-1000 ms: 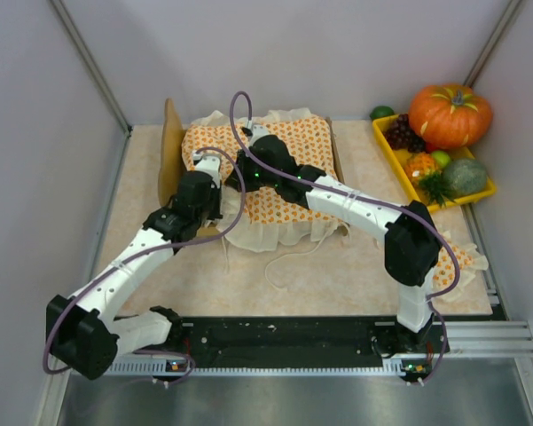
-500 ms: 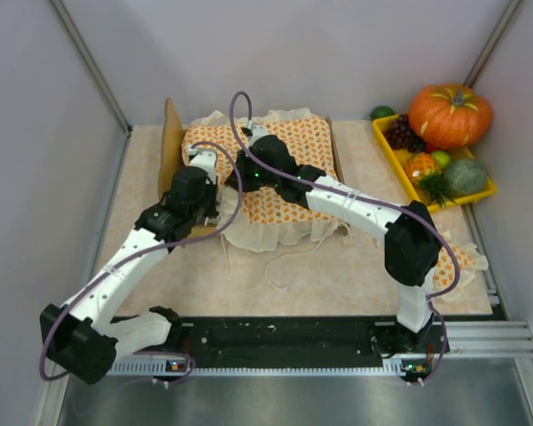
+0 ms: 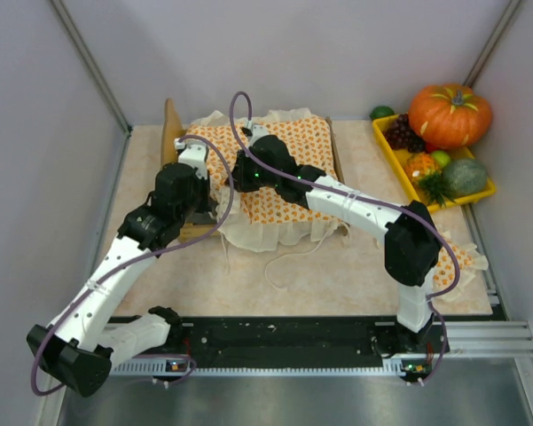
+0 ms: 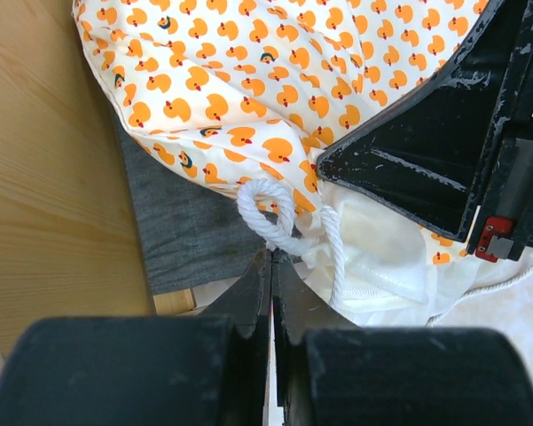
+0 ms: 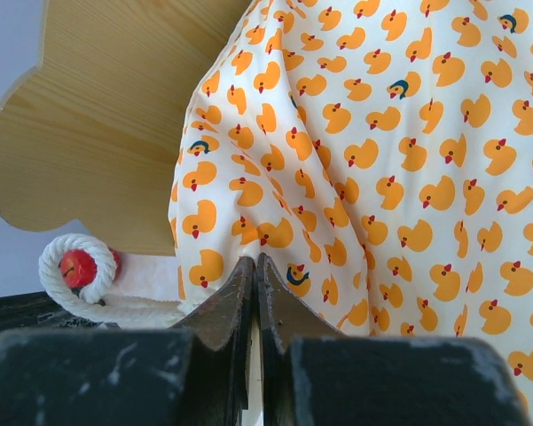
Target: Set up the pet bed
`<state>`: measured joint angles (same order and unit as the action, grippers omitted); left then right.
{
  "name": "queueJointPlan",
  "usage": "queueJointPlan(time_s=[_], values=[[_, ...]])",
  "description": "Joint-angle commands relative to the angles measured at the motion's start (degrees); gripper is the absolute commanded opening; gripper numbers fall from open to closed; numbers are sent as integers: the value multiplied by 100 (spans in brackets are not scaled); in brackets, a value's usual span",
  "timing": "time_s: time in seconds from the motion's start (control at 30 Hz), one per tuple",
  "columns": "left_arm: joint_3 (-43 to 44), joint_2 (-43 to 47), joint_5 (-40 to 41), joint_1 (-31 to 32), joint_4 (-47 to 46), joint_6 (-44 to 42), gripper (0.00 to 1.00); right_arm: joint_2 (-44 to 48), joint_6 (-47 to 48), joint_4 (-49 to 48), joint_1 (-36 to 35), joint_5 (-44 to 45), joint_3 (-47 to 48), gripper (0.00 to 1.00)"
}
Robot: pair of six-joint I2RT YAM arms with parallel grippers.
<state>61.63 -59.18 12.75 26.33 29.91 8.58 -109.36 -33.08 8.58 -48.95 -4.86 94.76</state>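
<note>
The pet bed lies at the table's back, its rounded wooden headboard (image 3: 170, 146) to the left and its grey base (image 4: 182, 226) showing at one corner. A duck-print bedspread (image 3: 297, 164) covers it, with the ruffle hanging over the near side. My left gripper (image 3: 193, 153) is shut by the headboard, its tips (image 4: 272, 257) touching a white rope loop (image 4: 268, 209) at the bedspread's corner. My right gripper (image 3: 238, 170) is shut on a pinch of the bedspread (image 5: 355, 160), with the headboard (image 5: 106, 115) behind it.
A yellow tray (image 3: 399, 164) of fruit and a pumpkin (image 3: 450, 114) stand at the back right. A small duck-print pillow (image 3: 466, 257) lies under the right arm. A loose white cord (image 3: 288, 257) trails in front of the bed. Walls close both sides.
My left gripper has moved up at the bedspread's corner. The right arm has stayed where it was.
</note>
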Motion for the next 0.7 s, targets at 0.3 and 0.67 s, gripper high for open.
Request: queueJointPlan(time_s=[0.3, 0.67], values=[[772, -243, 219, -22, 858, 109, 0, 2, 30, -93, 17, -76, 183, 0], [746, -744, 131, -14, 745, 4, 0, 3, 30, -93, 17, -94, 157, 0]])
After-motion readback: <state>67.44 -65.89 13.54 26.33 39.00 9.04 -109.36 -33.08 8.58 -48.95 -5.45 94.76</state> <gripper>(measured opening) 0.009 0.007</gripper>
